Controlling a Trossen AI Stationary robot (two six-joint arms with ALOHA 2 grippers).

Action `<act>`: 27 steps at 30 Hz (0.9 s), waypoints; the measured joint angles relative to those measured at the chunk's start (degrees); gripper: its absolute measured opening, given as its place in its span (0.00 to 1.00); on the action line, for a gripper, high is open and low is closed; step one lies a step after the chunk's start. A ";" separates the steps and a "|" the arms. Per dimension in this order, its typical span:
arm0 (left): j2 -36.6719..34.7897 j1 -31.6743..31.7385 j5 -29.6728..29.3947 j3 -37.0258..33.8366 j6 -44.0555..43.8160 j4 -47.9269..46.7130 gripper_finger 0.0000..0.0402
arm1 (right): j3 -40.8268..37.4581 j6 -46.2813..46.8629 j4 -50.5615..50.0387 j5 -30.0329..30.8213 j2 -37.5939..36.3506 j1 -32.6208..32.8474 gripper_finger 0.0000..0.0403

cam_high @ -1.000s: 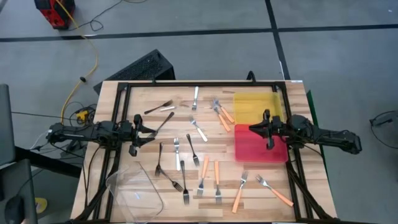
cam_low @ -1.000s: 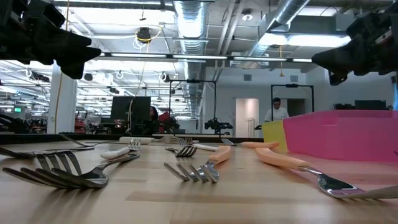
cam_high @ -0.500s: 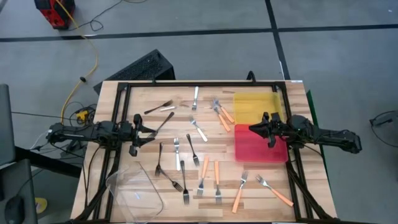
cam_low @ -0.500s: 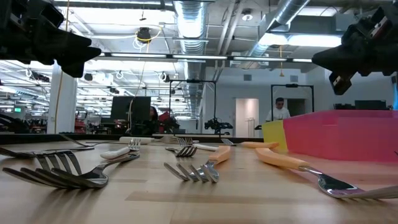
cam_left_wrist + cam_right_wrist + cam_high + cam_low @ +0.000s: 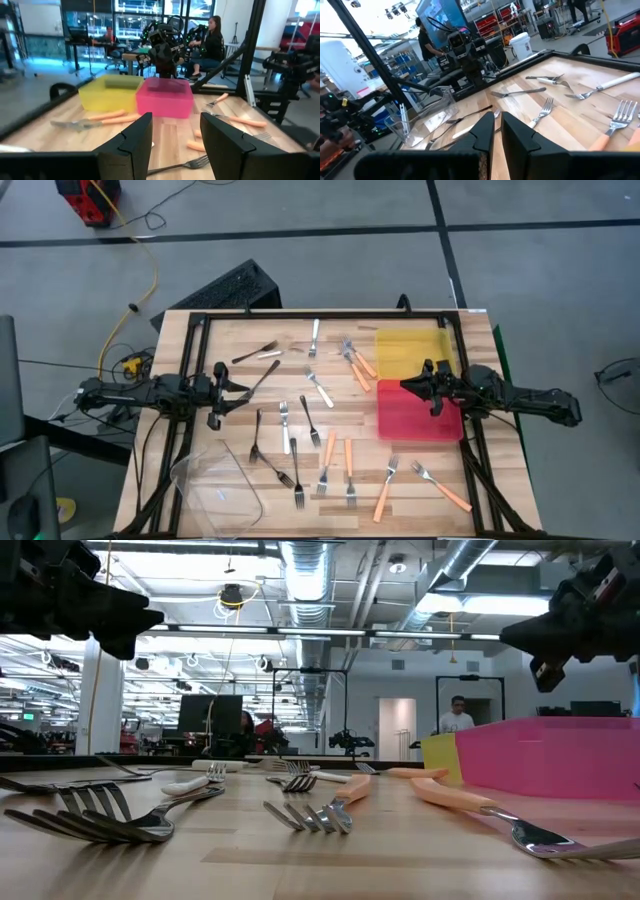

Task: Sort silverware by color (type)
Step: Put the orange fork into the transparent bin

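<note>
The silverware lies scattered flat on the wooden table [image 5: 230, 330]: orange-handled forks [image 5: 348, 465], white-handled forks [image 5: 320, 390] and dark forks [image 5: 257, 435]. My left gripper [image 5: 224, 388] hovers level at the table's left side, open, with nothing between its fingers [image 5: 175, 132]. Level at the right side, over the near-left corner of the yellow tray [image 5: 412, 350] and the red tray [image 5: 420, 418], is my right gripper [image 5: 413, 386]. It is shut and holds nothing [image 5: 497, 125]. In the low view both grippers [image 5: 130, 625] [image 5: 525, 640] hang well above the forks [image 5: 310, 815].
A clear plastic tub [image 5: 215, 485] stands tipped at the near left corner. A dark frame [image 5: 330, 315] runs around the table's edges. Beyond the table, people are in the room [image 5: 458, 718].
My right gripper has rolled about its own axis while staying where it was. Its fingers show turned in the low view. The forks have not moved.
</note>
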 joint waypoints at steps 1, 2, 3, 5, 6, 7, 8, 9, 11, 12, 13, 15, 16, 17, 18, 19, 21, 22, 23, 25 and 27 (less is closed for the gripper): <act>0.00 0.00 -0.01 0.00 -1.86 -0.16 0.38 | 0.00 0.00 0.71 -0.16 0.00 0.14 0.15; 0.00 0.02 -0.01 0.00 -3.44 -0.32 0.38 | 0.00 0.00 1.33 -0.19 -0.02 0.41 0.15; 0.00 0.01 -0.03 0.00 -4.48 -0.34 0.38 | 0.00 0.01 1.87 -0.18 0.00 0.74 0.15; 0.00 0.02 -0.27 0.00 -5.02 -0.32 0.38 | 0.00 0.02 3.16 -0.17 0.00 1.42 0.15; 0.00 0.01 -0.28 -0.01 -5.02 -0.32 0.38 | 0.00 0.02 3.96 -0.17 0.00 1.75 0.15; 0.00 0.00 -0.28 0.00 -5.12 -0.32 0.38 | 0.00 0.02 4.66 -0.15 0.00 2.14 0.15; 0.00 0.00 -0.26 0.00 -5.28 -0.22 0.38 | 0.00 0.24 5.39 -0.14 0.00 2.58 0.15; 0.00 0.00 -0.26 0.00 -5.30 -0.15 0.38 | 0.00 0.82 6.24 -0.14 0.00 3.00 0.15; 0.00 0.01 -0.26 0.00 -5.26 -0.12 0.38 | 0.00 1.84 8.98 -0.14 0.00 3.70 0.15; 0.00 0.00 -0.32 -0.01 -5.26 -0.10 0.38 | 0.00 1.92 10.50 -0.14 0.00 4.00 0.15; 0.01 0.01 -0.82 0.00 -5.19 0.20 0.38 | 0.00 1.85 11.90 -0.14 0.00 4.25 0.15; 0.02 0.02 -3.48 0.00 -5.69 2.62 0.38 | 0.00 0.86 14.22 -0.03 0.00 4.27 0.15; 0.02 0.02 -4.55 0.00 -7.46 4.15 0.38 | 0.00 0.06 15.13 0.41 0.00 4.26 0.15; 0.00 0.03 -5.30 0.00 -9.17 5.96 0.38 | 0.04 -0.36 15.68 1.43 0.00 4.24 0.15; 0.02 0.04 -5.98 0.00 -10.71 7.55 0.38 | 0.07 -1.09 15.79 2.57 0.00 4.24 0.15; 0.00 0.04 -6.58 0.00 -12.19 9.00 0.38 | 0.07 -1.65 15.75 3.73 0.00 4.24 0.15; 0.00 0.04 -7.27 0.39 -14.81 10.62 0.38 | 0.45 -1.81 15.11 5.73 0.00 4.21 0.15; 0.02 0.04 -7.29 1.14 -15.40 10.39 0.38 | 1.29 -1.92 14.05 6.54 0.04 4.10 0.15; 0.09 0.04 -7.30 2.10 -15.58 10.08 0.38 | 2.44 -2.15 12.99 6.83 0.04 3.93 0.15; 0.71 0.04 -7.53 4.52 -15.60 9.37 0.38 | 5.37 -3.93 10.96 6.85 0.22 3.85 0.15; 1.76 0.04 -7.84 6.97 -15.58 9.03 0.38 | 8.66 -5.79 9.86 6.81 1.38 3.93 0.15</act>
